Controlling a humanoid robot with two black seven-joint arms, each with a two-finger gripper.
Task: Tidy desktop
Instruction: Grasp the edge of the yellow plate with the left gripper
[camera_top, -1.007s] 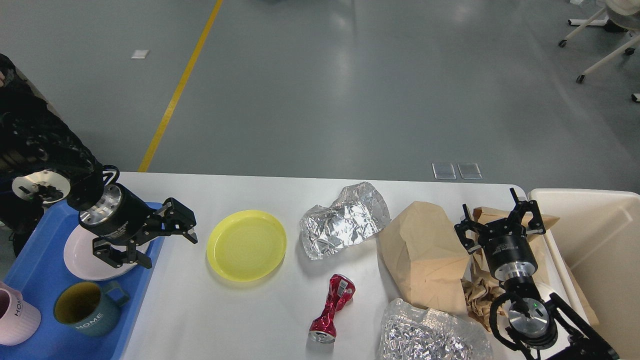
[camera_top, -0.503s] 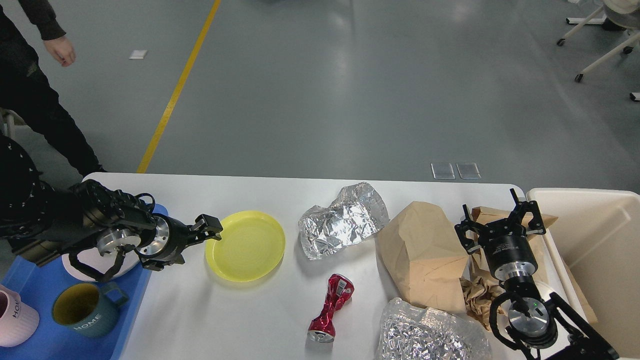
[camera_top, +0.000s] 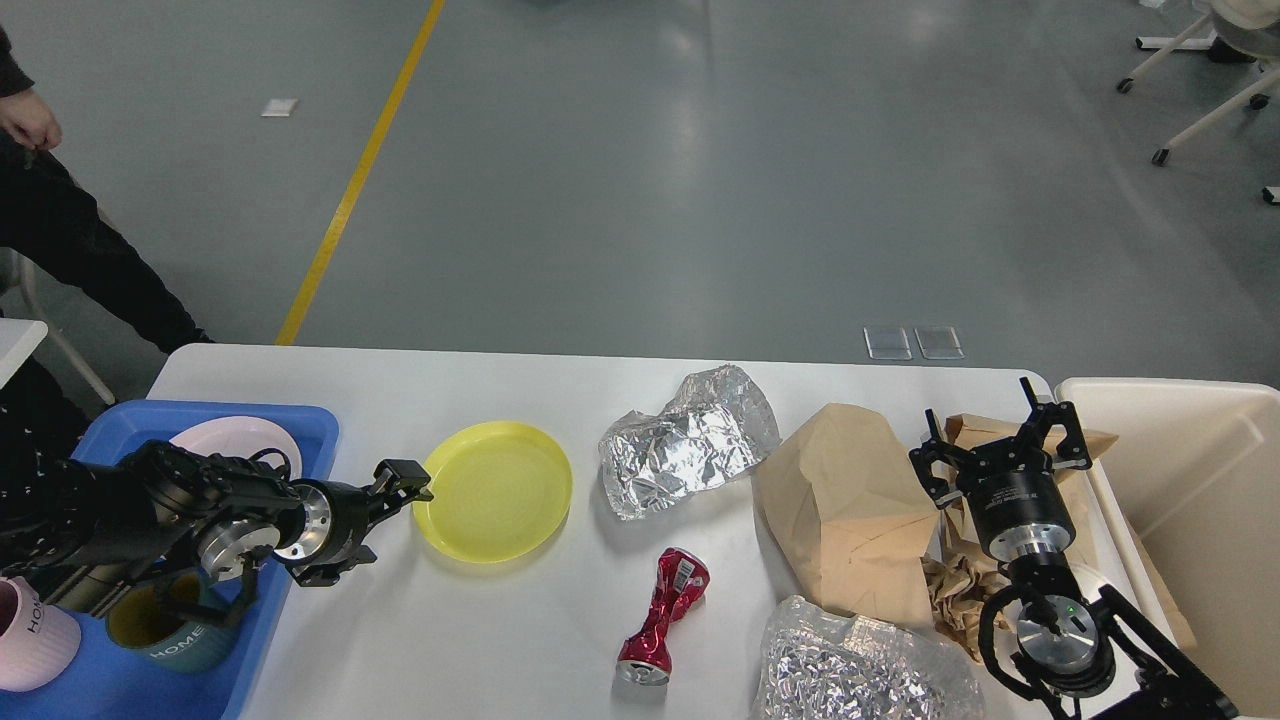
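Spanning the view, the white round-cornered desktop (camera_top: 420, 640) lies littered; both pincers spread wide, empty.

L hand (camera_top: 385, 520) low, open; R hand (camera_top: 1000, 440) open.

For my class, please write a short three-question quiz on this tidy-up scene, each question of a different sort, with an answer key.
1. True or false: the yellow plate lies inside the blue tray.
2. Which thing lies nearest the left claw? A) the crushed red can B) the yellow plate C) the brown paper bag
3. Fill in: the right claw hangs beside the cream ____ at the table's right end.

Key: 1 false, it lies on the table beside the tray; 2 B; 3 bin.
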